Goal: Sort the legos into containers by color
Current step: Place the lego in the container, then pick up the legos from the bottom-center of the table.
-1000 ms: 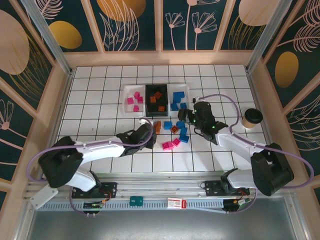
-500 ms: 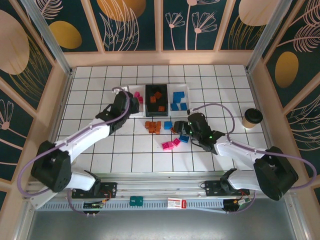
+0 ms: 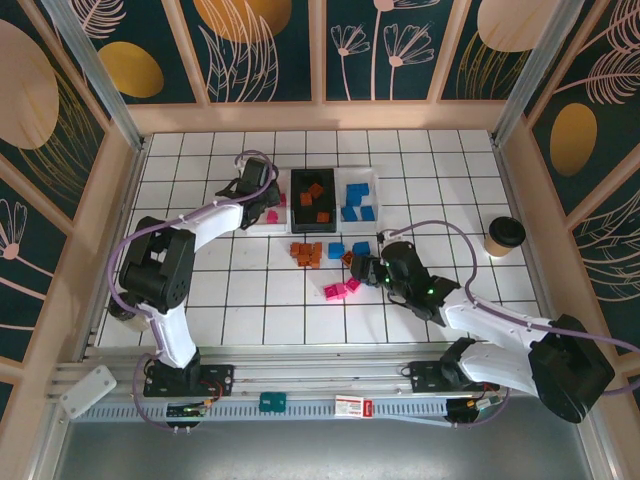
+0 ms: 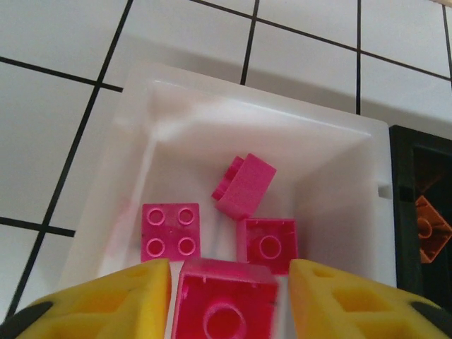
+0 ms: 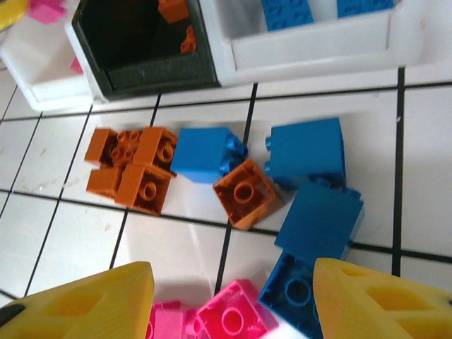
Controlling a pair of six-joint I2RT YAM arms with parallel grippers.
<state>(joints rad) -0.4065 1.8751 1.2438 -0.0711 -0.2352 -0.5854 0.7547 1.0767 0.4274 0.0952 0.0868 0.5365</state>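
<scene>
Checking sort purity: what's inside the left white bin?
Left white bin holds three pink legos, one tilted. A fourth pink lego sits between the left hand's fingers, covering the floor below it.

Left gripper (image 4: 229, 282) hangs over left white bin (image 4: 332, 169), opening, pink brick (image 4: 226, 314) loose between its fingers. Three pink bricks (image 4: 244, 185) lie in bin's middle and far half. Black bin (image 4: 418, 176) stands just beside on right. Right gripper (image 5: 233, 296) spread wide over loose pile (image 5: 244, 191): blue, orange bricks touching, tight gaps. Bare tiles (image 5: 49, 233) left of pile.
</scene>
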